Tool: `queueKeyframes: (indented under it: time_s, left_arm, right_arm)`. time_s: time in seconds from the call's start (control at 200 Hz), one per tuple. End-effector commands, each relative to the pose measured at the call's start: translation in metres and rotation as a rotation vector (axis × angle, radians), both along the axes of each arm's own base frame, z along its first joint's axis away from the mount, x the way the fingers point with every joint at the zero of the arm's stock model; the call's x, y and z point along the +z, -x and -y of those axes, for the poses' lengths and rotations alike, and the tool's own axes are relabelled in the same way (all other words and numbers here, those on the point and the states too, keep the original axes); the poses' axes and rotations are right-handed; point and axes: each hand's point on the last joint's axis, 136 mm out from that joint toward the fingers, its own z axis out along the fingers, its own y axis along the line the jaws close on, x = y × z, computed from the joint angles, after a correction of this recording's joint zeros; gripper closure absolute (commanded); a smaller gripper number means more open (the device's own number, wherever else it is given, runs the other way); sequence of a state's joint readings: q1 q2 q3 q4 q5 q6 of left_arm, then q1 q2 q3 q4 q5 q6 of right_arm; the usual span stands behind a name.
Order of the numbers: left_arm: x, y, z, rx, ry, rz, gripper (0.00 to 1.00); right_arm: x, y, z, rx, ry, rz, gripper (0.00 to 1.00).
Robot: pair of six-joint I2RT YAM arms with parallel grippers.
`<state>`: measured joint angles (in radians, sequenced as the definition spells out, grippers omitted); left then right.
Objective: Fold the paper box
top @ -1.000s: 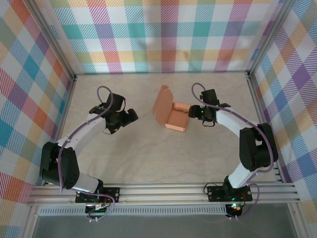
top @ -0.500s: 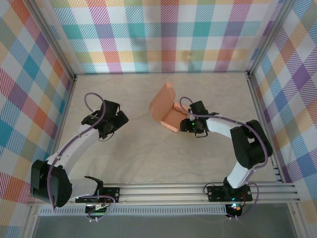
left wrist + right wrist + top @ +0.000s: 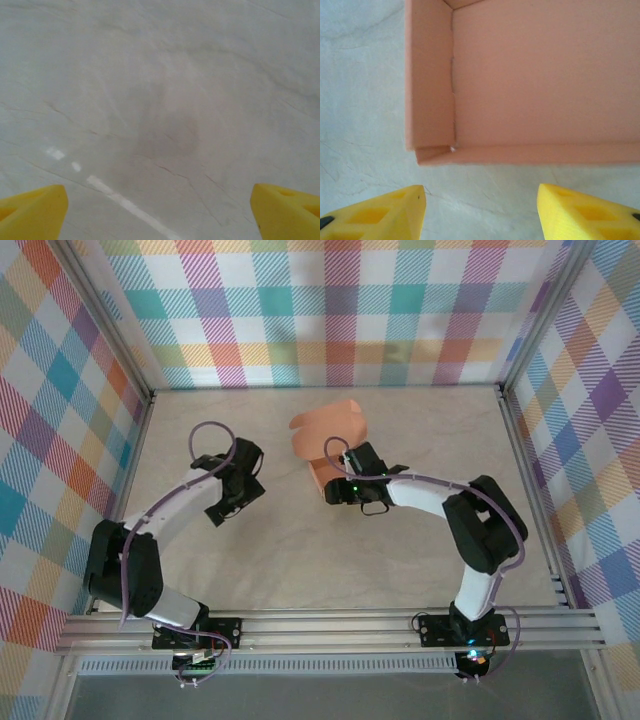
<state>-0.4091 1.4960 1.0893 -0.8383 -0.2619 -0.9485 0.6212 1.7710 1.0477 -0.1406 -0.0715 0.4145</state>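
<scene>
While we are looking down from above, the paper box (image 3: 325, 432) is sitting a little behind the middle of the tabletop (image 3: 300, 570). Its big lid flap is standing up and curling over. The right hand (image 3: 335, 490) is sitting right at the near side of the box. The left hand (image 3: 228, 502) is hanging well apart on the left.

In the left wrist view, the two yellow fingers (image 3: 35, 210) are standing wide apart. They are holding nothing, with bare tabletop under them.

In the right wrist view, the right hand's fingers are also standing apart and holding nothing. The near wall and one corner of the box are lying just in front of them.

We are thinking a few things could go wrong. The card is thin and light, so a push could be sliding the whole box away instead of folding it. A finger could be catching the near wall and bending or crushing that corner. With the left hand so far off, nothing is steadying the box, so the lid could be flopping the wrong way.
</scene>
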Motion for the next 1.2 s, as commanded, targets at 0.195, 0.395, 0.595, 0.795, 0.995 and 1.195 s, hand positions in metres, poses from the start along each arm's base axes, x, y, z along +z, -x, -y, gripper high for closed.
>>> queueKeyframes:
  time_s: [0.195, 0.395, 0.595, 0.795, 0.995, 1.195]
  left_arm:
    - [0.017, -0.043, 0.094, -0.107, 0.076, 0.005, 0.26]
    - [0.016, -0.054, 0.121, -0.027, 0.023, -0.059, 0.39]
    - [-0.001, -0.065, 0.146, -0.018, 0.039, -0.123, 0.45]
    - [-0.004, -0.077, 0.165, -0.071, 0.016, -0.129, 0.45]
    - [-0.019, -0.082, 0.181, -0.134, 0.003, -0.188, 0.46]
    - [-0.033, -0.085, 0.190, -0.177, -0.007, -0.229, 0.48]
  right_arm:
    - [0.038, -0.004, 0.074, -0.176, 0.004, 0.139, 0.38]
    - [0.038, -0.021, 0.099, -0.212, -0.012, 0.120, 0.38]
    - [0.038, -0.031, 0.096, -0.184, -0.023, 0.121, 0.39]
    - [0.026, -0.029, 0.095, -0.182, -0.033, 0.095, 0.38]
    - [0.028, -0.027, 0.100, -0.192, -0.027, 0.103, 0.38]
    - [0.025, -0.023, 0.105, -0.202, -0.019, 0.105, 0.38]
